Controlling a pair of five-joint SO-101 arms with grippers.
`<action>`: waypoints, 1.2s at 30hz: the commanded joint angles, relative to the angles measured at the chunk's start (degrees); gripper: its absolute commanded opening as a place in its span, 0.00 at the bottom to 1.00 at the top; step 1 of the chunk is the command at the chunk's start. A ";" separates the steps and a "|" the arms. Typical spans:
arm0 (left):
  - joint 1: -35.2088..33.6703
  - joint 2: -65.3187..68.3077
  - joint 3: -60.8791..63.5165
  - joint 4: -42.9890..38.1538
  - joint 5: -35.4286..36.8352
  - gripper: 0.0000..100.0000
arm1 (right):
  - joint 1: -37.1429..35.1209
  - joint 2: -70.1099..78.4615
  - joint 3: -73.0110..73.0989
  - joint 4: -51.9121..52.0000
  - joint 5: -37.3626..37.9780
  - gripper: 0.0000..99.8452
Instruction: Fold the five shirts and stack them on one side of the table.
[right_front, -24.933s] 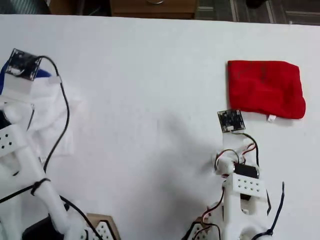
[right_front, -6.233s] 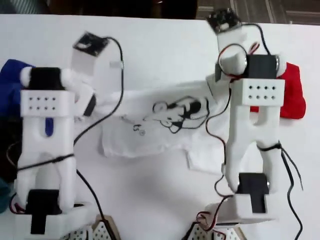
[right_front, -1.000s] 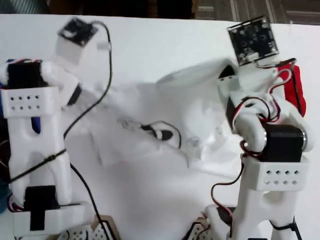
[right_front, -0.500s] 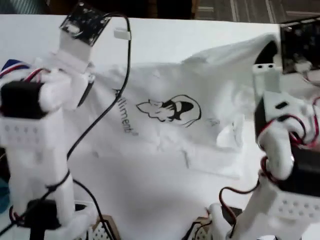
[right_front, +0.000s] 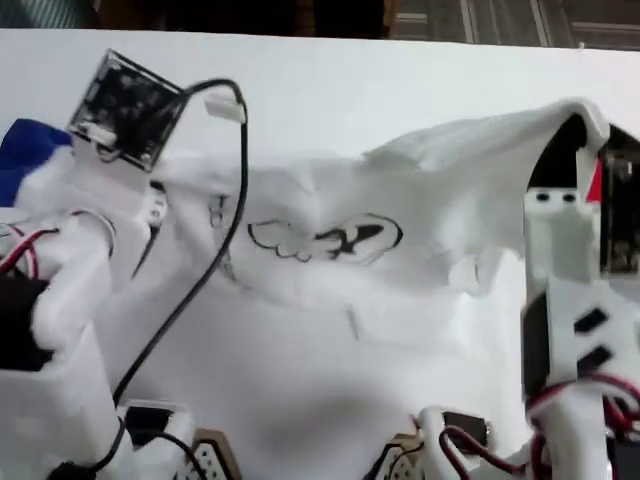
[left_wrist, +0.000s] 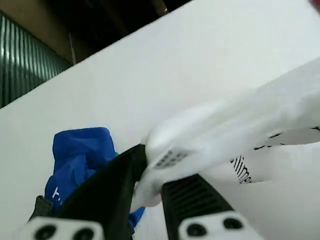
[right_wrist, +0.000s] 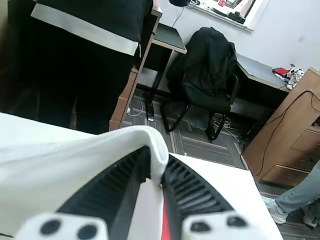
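Observation:
A white shirt (right_front: 340, 250) with a black cartoon print hangs stretched between both arms above the table. My left gripper (left_wrist: 150, 167) is shut on one corner of the white shirt (left_wrist: 235, 125), at the left in the high view (right_front: 165, 185). At the right, my right gripper (right_wrist: 156, 155) is shut on the shirt's other raised corner (right_front: 570, 115), with white cloth (right_wrist: 75, 160) draped over its fingers. A crumpled blue shirt (left_wrist: 75, 160) lies at the table's left edge (right_front: 25, 150). A sliver of the folded red shirt (right_front: 596, 185) shows behind the right arm.
The white table (right_front: 330, 90) is bare along its far side. Both arms' white bodies and black cables (right_front: 215, 240) stand over the near part of the table. Beyond the table's far edge are a desk and a black office chair (right_wrist: 205, 95).
Both arms have lifted the white shirt higher and spread it wider. The print has turned to lie flatter, and the cloth now hangs taut between the two grippers.

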 joint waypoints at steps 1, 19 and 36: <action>0.09 -3.78 2.51 0.88 -0.97 0.02 | 0.75 -0.92 -2.11 0.84 -0.53 0.02; -6.24 -18.81 16.66 0.97 -1.05 0.02 | 0.75 -16.04 -6.07 7.52 -0.62 0.02; -6.51 -28.40 18.77 1.05 -3.34 0.02 | 0.75 -19.38 -6.07 7.60 -0.62 0.02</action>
